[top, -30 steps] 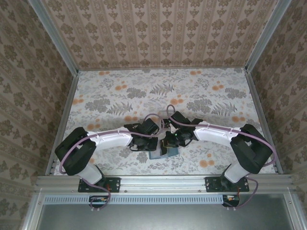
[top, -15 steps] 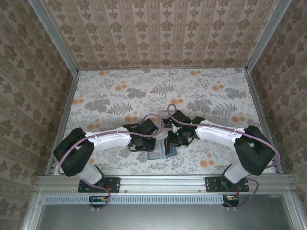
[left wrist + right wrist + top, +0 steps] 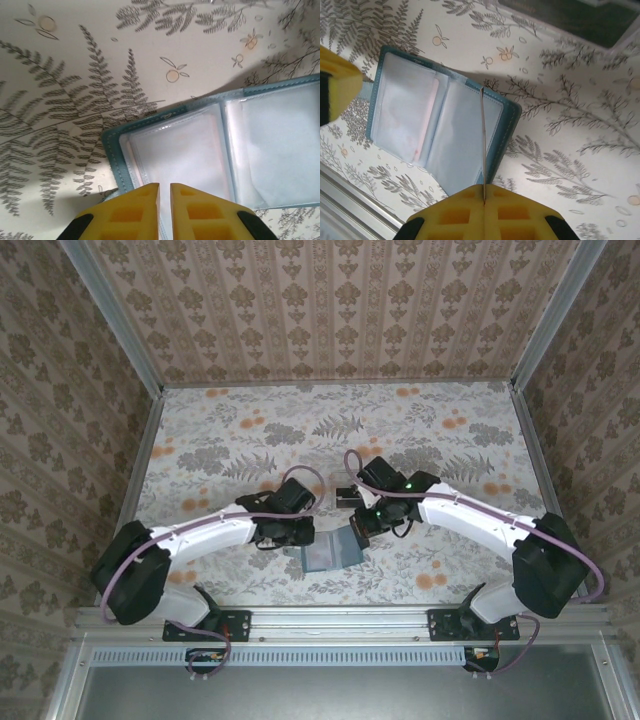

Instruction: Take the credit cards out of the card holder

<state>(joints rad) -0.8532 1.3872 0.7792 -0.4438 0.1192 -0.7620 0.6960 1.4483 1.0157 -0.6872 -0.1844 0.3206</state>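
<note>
Floral surface (image 3: 230,440): holder (image 3: 322,554) lies open at 6 o'clock, with a teal rim and cloudy pockets. Over its edge, left gripper (image 3: 164,192) is open a slit and empty. The right gripper (image 3: 484,200) is clamped on a card (image 3: 483,145), seen edge-on. Judgement: lift straight, holder not pinned. A pink card (image 3: 427,122) sits in a pocket.

The holder (image 3: 180,150) runs past the left wrist view's edges, the card (image 3: 482,145) sits edge-on with its colour untellable, and the box (image 3: 580,20) is blurred and cropped.
</note>
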